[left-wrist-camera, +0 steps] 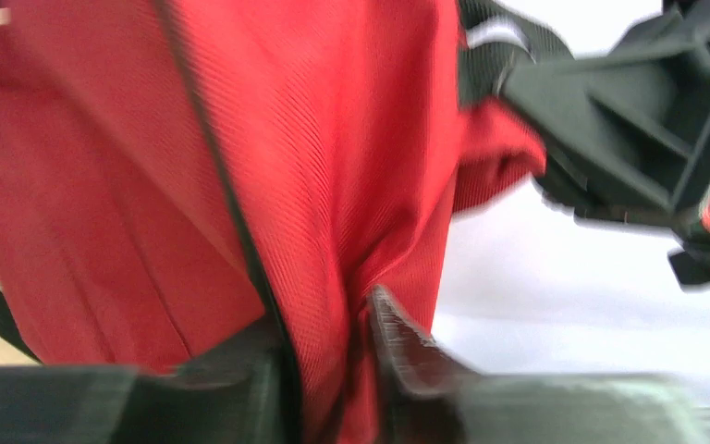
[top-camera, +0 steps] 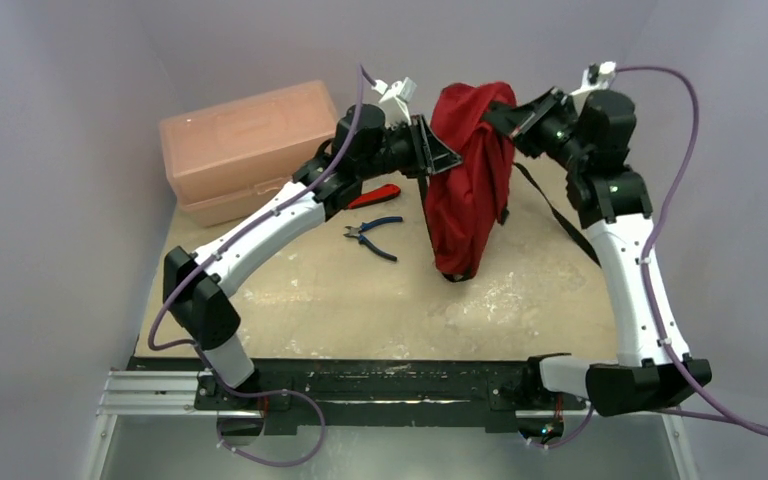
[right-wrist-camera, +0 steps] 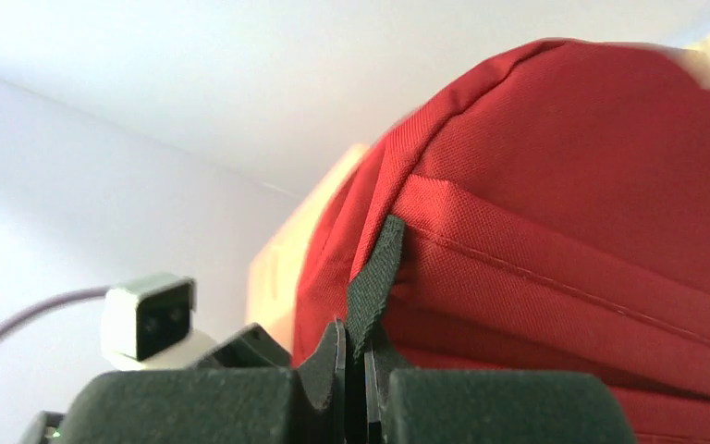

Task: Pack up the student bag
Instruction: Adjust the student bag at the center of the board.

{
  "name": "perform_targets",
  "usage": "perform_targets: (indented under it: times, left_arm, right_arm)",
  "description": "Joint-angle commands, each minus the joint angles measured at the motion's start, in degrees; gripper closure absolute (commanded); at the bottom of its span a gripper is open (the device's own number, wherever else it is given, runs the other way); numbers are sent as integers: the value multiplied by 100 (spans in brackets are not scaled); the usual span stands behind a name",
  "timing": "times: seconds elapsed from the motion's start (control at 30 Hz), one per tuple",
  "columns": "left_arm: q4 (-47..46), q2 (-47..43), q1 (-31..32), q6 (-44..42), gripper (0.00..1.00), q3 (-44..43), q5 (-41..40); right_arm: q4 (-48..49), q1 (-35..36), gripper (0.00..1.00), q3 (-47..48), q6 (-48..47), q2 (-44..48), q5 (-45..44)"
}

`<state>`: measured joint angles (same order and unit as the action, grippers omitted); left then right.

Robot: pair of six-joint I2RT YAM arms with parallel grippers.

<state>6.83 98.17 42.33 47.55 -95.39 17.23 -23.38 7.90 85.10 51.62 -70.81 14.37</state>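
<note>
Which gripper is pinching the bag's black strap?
The right gripper, shut on the black strap of the student bag; the left gripper pinches red fabric instead.

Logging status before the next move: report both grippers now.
Left gripper: closed on a fold of the student bag.
Right gripper: closed on the bag's black strap.

Toward the counter's [top-camera: 360,300] back centre, student bag [top-camera: 472,175]; left of it, pliers [top-camera: 372,236] on the counter; farther left and behind, box [top-camera: 240,150].
</note>
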Motion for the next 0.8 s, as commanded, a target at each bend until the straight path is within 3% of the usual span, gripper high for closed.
perform_targets:
  times: [0.0, 0.1, 0.17, 0.23, 0.33, 0.4, 0.47, 0.6, 0.77]
  left_arm:
    - [381, -785, 141, 151, 59, -543, 447]
    - [710, -1141, 130, -54, 30, -462, 240]
    - [757, -1332, 112, -173, 23, -255, 178]
    - [876, -1386, 104, -313, 18, -72, 165]
    - [1067, -1312, 88, -504, 15, 192, 237]
    - [1012, -1200, 75, -552, 13, 287, 284]
    - [1059, -983, 64, -630, 10, 192, 256]
    - [1565, -638, 41, -482, 8, -196, 76]
    - [578, -701, 39, -97, 12, 326, -13]
  right_arm:
    - [1454, -690, 100, 1667, 523, -165, 1228]
    - [1188, -979, 100, 1990, 518, -240, 1700]
    - [949, -983, 100, 1523, 218, 21, 1628]
    - [1081, -1003, 100, 388, 102, 512, 1420]
    - [1109, -1027, 100, -1052, -132, 999, 1275]
    - [1101, -1032, 100, -1486, -228, 1191, 1109]
    - [988, -1059, 100, -1381, -351, 1186, 811]
    - [651, -1063, 100, -289, -520, 684, 974]
    - [669, -1065, 100, -134, -437, 622, 1178]
